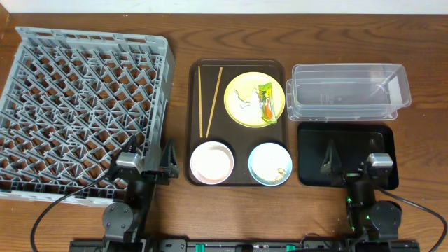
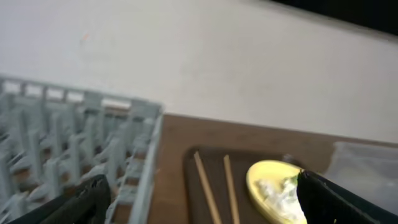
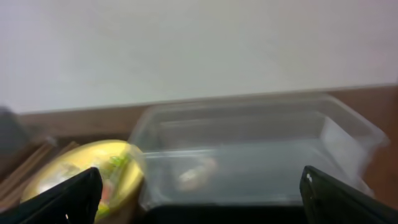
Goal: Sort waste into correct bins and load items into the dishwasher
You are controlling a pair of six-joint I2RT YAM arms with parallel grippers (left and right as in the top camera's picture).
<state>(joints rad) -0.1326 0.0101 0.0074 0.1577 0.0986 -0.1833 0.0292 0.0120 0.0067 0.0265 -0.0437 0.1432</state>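
Note:
The grey dishwasher rack (image 1: 84, 105) fills the left side. On a brown serving tray (image 1: 238, 136) lie the chopsticks (image 1: 210, 101), a yellow plate (image 1: 241, 84) carrying a white tissue (image 1: 243, 103) and a green-orange wrapper (image 1: 266, 101), a white bowl (image 1: 211, 162) and a light blue bowl (image 1: 255, 161) with beige crumbs (image 1: 281, 171). At the right are the clear tub (image 1: 343, 98) and, nearer, the black tray (image 1: 315, 140). My left gripper (image 1: 150, 150) hangs open at the rack's near right corner. My right gripper (image 1: 353, 157) is open above the black tray, holding nothing.
In the left wrist view the rack (image 2: 74, 137), chopsticks (image 2: 208, 186) and plate (image 2: 264, 177) lie ahead. The right wrist view faces the clear tub (image 3: 249, 143) with the plate (image 3: 74, 165) at its left. A pale wall backs the brown wooden table (image 1: 178, 42).

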